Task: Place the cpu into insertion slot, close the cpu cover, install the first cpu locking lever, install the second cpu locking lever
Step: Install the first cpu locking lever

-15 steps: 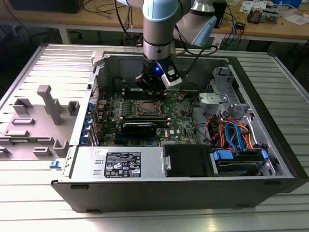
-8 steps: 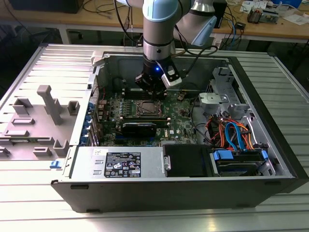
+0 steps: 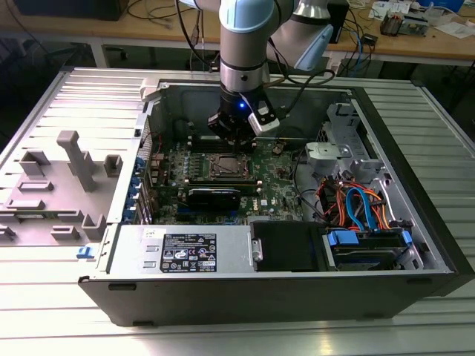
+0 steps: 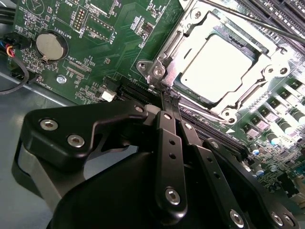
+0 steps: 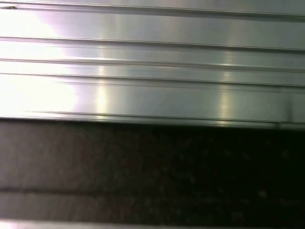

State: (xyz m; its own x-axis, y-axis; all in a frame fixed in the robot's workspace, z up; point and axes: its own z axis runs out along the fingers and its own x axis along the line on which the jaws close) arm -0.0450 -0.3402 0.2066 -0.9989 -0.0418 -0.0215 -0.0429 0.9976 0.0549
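CPU [image 4: 220, 67] seating is already done: in the second wrist view the pale silver chip is seen lying flat inside the insertion slot [image 4: 190, 31], and the cpu cover [image 4: 267, 71] is seen lowered around it, its window framing the chip's metal top. Nearest the second wrist camera, the black end effector [image 4: 170, 99] is shown with its fingers drawn together into a narrow point. That point is set at the corner of the socket's metal frame, next to a screw post; whether anything thin is pinched between the tips cannot be told. Beyond the socket, the green motherboard [image 4: 95, 57] is seen with a round coin battery [image 4: 49, 46].

In the exterior view, the open computer case [image 3: 282, 259] is seen lying on a ribbed metal tabletop [image 3: 67, 297]. The arm [image 3: 245, 44] is held almost vertical, reaching straight down into the case, with the end effector [image 3: 231, 142] just behind the socket [image 3: 225, 166]. Grey fixture blocks [image 3: 74, 159] are seen on the tabletop towards the exterior view's left. Farther back, a wooden bench [image 3: 415, 44] with cables is visible.
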